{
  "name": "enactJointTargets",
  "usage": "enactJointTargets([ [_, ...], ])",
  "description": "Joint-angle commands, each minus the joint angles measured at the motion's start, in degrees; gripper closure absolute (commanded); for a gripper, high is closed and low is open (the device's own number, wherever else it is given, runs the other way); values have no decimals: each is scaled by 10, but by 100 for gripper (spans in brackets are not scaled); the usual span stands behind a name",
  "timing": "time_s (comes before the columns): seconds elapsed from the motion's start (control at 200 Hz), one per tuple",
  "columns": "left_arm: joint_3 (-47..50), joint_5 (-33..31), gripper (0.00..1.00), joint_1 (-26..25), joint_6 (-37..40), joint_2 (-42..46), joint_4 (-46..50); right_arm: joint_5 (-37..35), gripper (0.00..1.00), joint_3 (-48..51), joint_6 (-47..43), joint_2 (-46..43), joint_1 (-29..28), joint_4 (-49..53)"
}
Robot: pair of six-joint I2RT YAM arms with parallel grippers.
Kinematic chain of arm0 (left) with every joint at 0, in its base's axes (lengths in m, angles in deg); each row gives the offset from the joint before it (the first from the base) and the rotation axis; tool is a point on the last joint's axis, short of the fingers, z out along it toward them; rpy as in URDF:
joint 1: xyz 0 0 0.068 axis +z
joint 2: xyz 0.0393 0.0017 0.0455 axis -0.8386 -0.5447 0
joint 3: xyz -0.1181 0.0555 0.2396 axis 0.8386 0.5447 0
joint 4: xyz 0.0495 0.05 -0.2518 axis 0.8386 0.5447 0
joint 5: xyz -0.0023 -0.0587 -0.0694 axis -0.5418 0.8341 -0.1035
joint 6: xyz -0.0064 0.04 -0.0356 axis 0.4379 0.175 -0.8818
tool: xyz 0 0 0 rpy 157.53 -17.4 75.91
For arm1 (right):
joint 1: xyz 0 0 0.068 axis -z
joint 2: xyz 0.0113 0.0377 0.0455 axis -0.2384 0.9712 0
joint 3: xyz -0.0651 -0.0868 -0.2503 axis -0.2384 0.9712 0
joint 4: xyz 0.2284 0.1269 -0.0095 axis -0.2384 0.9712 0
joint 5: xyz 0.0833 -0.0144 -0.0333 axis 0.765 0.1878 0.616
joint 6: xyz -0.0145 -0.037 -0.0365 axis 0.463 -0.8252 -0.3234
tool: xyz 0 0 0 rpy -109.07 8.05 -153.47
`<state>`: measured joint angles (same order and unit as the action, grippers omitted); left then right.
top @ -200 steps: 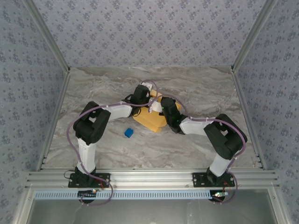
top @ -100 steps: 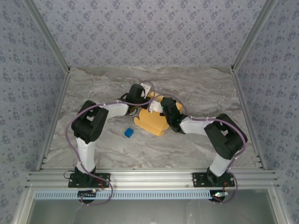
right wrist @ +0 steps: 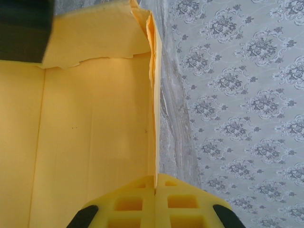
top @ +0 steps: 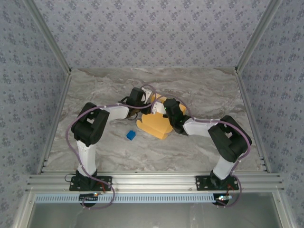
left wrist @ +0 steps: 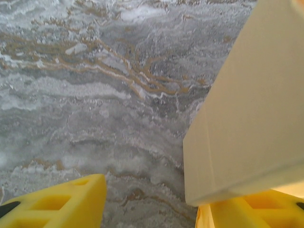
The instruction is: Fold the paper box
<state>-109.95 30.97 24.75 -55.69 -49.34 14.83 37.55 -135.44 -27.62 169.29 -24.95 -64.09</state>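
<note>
On the marbled bench, just right of the blue cube, our right hand clamps the paper box by its wall, seemingly steadying it so our released left hand can push a flap.

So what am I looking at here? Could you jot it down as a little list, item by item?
table: grey marbled top, patterned walls around
paper box: yellow-orange card, partly folded, mid-table between both arms
right gripper: shut on a thin edge of the paper box
left gripper: open, a pale card panel beside one finger
blue cube: small, loose on the table, apart from the box, nearer the left arm
</note>
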Motion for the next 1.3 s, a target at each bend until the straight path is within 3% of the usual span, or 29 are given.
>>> enactJointTargets([
  [0.0, -3, 4, 41, 6, -6, 16, 14, -6, 100, -10, 11, -13, 3, 32],
  [0.445, -62, -3, 48, 2, -30, -18, 25, -2, 100, -7, 21, -8, 0, 33],
  [0.809, -54, -74, 51, -8, -53, -22, 37, -2, 100, -9, 20, -13, 1, 36],
  [1.149, -51, -158, 62, -19, -93, -22, 27, -2, 100, -8, 28, -12, -4, 39],
  [1.299, -47, -129, 62, -22, -95, -21, 7, -4, 100, -8, 28, -9, -5, 37],
])
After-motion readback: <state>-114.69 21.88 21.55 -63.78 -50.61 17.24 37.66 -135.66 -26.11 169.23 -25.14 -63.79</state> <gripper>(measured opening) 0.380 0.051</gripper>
